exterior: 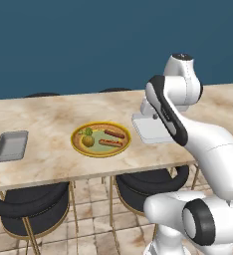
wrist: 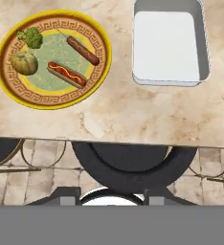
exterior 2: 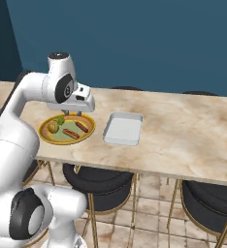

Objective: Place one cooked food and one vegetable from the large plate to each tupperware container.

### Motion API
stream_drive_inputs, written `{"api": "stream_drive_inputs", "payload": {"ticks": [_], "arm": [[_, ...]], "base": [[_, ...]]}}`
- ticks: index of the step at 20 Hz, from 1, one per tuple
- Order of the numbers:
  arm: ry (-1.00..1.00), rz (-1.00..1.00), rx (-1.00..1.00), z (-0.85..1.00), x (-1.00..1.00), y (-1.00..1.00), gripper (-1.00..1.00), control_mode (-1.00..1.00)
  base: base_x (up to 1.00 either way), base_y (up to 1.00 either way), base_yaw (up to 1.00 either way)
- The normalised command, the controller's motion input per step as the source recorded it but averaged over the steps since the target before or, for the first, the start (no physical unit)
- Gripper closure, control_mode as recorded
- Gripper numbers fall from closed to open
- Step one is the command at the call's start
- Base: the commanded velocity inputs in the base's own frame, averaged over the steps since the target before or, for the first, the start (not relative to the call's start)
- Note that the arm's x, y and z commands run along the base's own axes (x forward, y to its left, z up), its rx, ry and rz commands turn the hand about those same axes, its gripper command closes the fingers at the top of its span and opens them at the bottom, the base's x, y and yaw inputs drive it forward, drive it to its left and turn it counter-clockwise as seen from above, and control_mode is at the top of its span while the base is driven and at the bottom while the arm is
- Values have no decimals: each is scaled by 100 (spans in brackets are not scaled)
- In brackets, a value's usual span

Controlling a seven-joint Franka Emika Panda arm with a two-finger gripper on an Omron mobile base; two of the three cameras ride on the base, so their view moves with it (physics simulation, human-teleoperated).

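Note:
The large plate (wrist: 18,93) lies on the marble counter and holds a broccoli floret (wrist: 30,37), a round yellow squash (wrist: 24,62), a hot dog in a bun (wrist: 67,74) and a bare sausage (wrist: 83,50). To its right sits one empty tupperware container (wrist: 171,45), partly behind my arm in the left base view. The other container (exterior: 11,145), also empty, rests far to the plate's left. My gripper (exterior 2: 78,113) hovers above the plate's far right rim, open, with nothing between its fingers (wrist: 66,195).
The counter's front edge (wrist: 109,136) runs just below the plate and tray. Dark round chairs (exterior: 31,204) (exterior: 148,182) with gold legs are tucked under it, above a tiled floor. A dark blue wall stands behind the counter.

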Motion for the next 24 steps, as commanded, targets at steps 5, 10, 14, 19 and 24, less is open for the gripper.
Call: {"api": "stream_drive_inputs", "payload": {"ticks": [5,10,14,19,24], "arm": [[0,1,0,-14,47,22,-100,-100],[0,13,0,-21,98,62,-100,-100],[0,10,0,-28,97,68,-100,-100],[0,9,-3,-47,98,18,-100,-100],[3,6,-4,-63,77,-9,-100,-100]], "base": [[0,0,0],[0,0,0],[0,0,0],[0,0,0],[0,0,0]]}}
